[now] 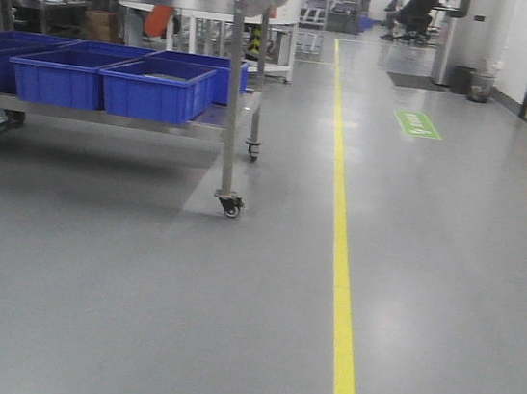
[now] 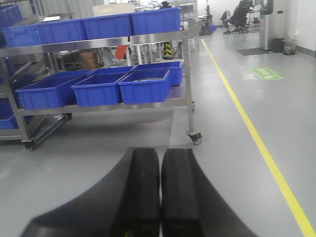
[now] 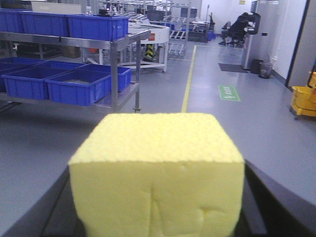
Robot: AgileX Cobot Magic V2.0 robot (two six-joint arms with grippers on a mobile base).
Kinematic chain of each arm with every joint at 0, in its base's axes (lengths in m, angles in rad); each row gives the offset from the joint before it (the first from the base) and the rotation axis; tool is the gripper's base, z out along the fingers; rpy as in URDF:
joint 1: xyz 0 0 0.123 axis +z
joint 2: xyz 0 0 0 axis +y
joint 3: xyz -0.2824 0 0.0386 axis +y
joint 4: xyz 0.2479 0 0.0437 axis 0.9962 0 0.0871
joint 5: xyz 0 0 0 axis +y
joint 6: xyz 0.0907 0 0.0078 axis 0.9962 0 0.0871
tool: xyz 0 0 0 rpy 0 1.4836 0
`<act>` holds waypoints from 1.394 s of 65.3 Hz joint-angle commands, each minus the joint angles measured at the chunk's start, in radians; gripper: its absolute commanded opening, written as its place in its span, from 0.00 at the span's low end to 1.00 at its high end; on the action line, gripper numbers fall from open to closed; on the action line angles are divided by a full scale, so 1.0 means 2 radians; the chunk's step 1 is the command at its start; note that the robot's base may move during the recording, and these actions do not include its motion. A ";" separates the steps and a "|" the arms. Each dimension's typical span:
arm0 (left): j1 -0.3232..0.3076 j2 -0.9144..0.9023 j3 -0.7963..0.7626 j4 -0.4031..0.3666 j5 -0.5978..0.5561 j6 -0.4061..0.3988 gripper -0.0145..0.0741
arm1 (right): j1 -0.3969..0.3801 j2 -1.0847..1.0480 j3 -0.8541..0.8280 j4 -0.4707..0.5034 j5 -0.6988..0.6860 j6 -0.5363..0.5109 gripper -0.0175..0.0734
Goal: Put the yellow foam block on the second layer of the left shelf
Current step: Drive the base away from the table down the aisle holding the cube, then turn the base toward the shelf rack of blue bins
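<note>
Yellow foam block (image 3: 157, 173) sits clamped in the right gripper (image 3: 158, 210), well apart from the wheeled shelf (image 1: 233, 76); it looks light, soft and easily dented, so gentle pressure on flat opposite faces suits it. The left gripper (image 2: 160, 192) is pressed closed, empty

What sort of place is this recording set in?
Most likely a factory or warehouse floor. A wheeled steel shelf rack is loaded with blue plastic bins, a yellow lane line runs along the grey floor, and a green floor marking lies beside the line.
</note>
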 commanded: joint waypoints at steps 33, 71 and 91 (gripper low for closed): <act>-0.002 -0.011 0.012 -0.003 -0.041 -0.002 0.32 | -0.004 0.006 -0.014 0.002 -0.048 -0.004 0.70; -0.002 -0.011 0.012 -0.003 -0.041 -0.002 0.32 | -0.004 0.006 -0.014 0.002 -0.048 -0.004 0.70; -0.002 -0.011 0.012 -0.003 -0.041 -0.002 0.32 | -0.004 0.006 -0.014 0.002 -0.048 -0.004 0.70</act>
